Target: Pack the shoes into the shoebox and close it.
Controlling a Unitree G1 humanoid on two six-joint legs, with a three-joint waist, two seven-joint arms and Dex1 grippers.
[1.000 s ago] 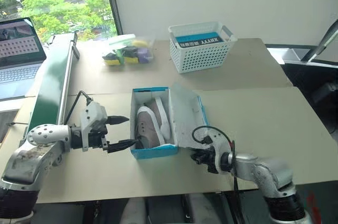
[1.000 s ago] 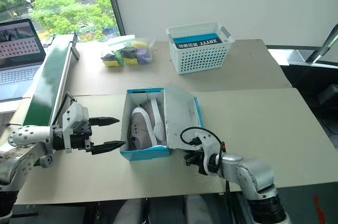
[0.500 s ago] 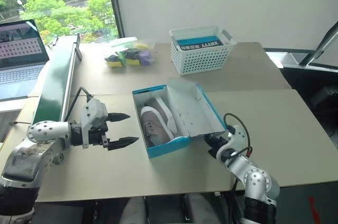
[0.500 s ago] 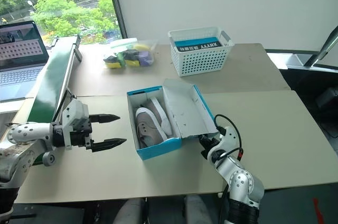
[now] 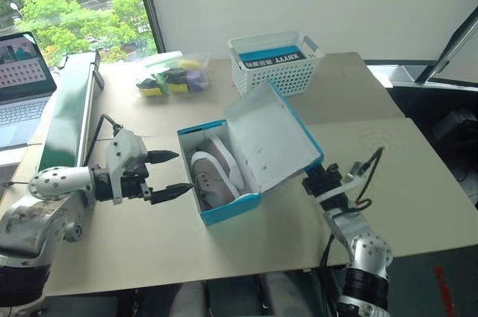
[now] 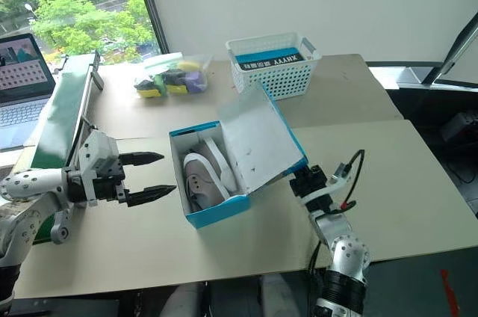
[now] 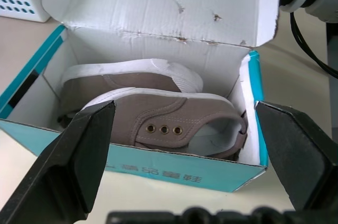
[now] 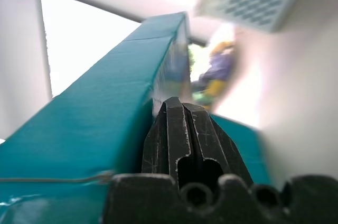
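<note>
Head views: the shoebox (image 5: 224, 208) sits mid-table (image 5: 418, 175) with both shoes (image 5: 216, 175) inside, and its lid (image 5: 272, 137) stands half raised, hinged on the box's right side. The right tool (image 5: 312, 179), closed, is under the lid's free edge, so it is the nearer arm for swinging the lid leftward over the box. The left tool (image 5: 170, 175) hangs open just left of the box.

Left wrist view: shoes lie side by side along the box, lid tilted above.

Right wrist view: shut fingers (image 8: 190, 134) against the lid's teal face
</note>
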